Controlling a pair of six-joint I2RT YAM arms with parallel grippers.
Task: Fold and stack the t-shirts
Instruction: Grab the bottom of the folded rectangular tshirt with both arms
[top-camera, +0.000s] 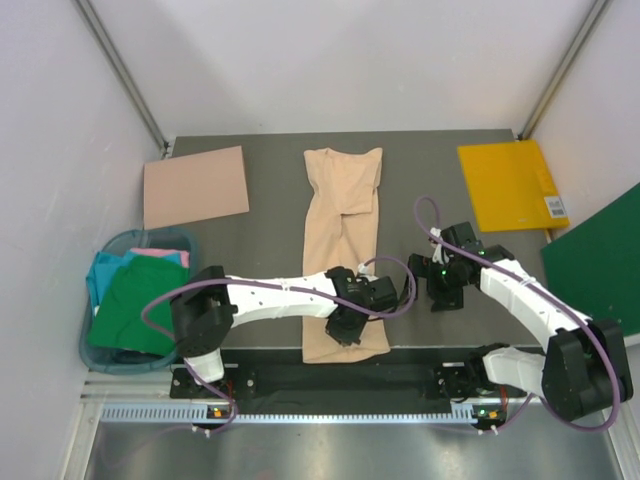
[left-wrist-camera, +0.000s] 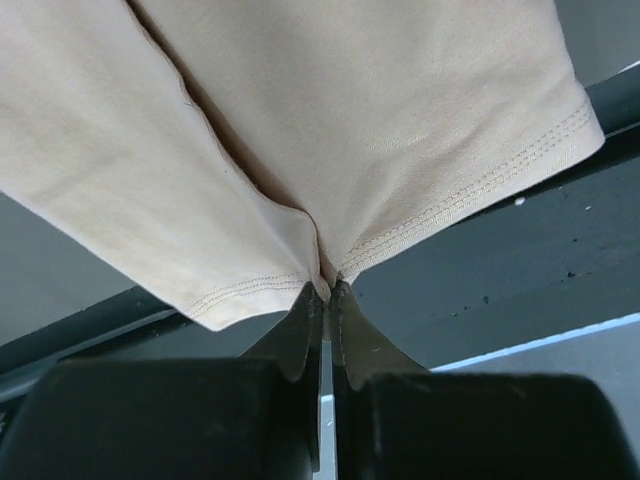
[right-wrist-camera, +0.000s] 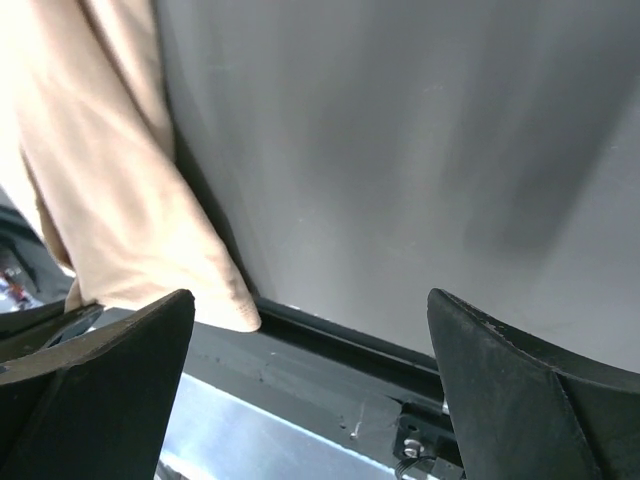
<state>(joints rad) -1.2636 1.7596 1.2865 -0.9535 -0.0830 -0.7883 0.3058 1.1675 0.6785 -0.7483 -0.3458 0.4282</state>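
Note:
A beige t-shirt (top-camera: 342, 230) lies folded into a long narrow strip down the middle of the table, its hem at the near edge. My left gripper (top-camera: 345, 325) is shut on the hem of the beige t-shirt (left-wrist-camera: 300, 130), pinching it between the fingertips (left-wrist-camera: 305, 310). My right gripper (top-camera: 435, 290) is open and empty to the right of the shirt; the shirt's corner (right-wrist-camera: 110, 200) shows at the left in the right wrist view. Green (top-camera: 130, 310), pink (top-camera: 160, 255) and teal (top-camera: 105, 270) t-shirts lie in a bin at the left.
The blue bin (top-camera: 95, 350) stands at the table's left near edge. A tan board (top-camera: 195, 187) lies at the back left, a yellow board (top-camera: 510, 185) at the back right, a green board (top-camera: 600, 255) at the right edge.

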